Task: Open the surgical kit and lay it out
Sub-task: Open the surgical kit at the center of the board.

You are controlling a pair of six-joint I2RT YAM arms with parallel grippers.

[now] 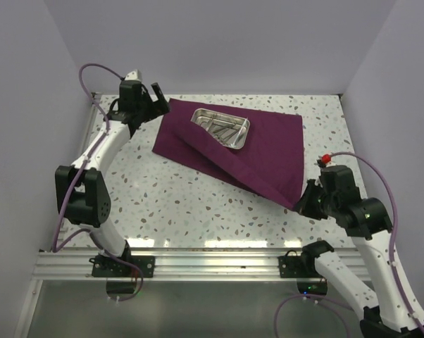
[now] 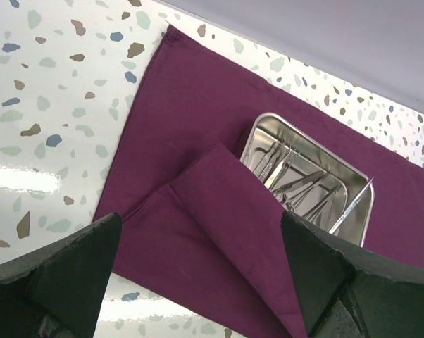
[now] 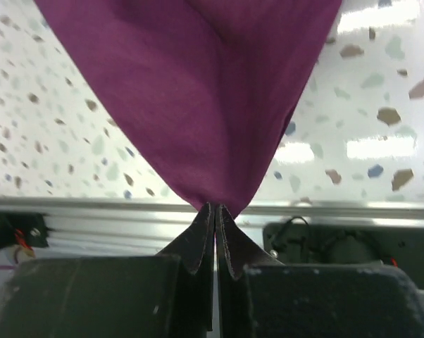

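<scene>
Soft and light, the cloth wrap [image 1: 268,151] will likely drape and drag. Its corner, near-right of the steel tray [image 2: 316,155], is pinched tight in the right gripper [image 3: 215,211]. The left gripper [image 2: 201,239] hangs spread wide left of the tray, whose long axis runs far-left to near-right, with probably slippery instruments [image 2: 296,184] lying crosswise inside.

The cloth wrap [image 1: 268,148] was a matt, dark purple woven fabric, smooth with soft folds. The tray [image 2: 265,137] and instruments [image 2: 300,184] were polished, mirror-bright steel. The table [image 1: 170,201] was glossy, with a speckled stone-look surface. The right gripper [image 3: 215,210] was matt black plastic, slightly grainy
</scene>
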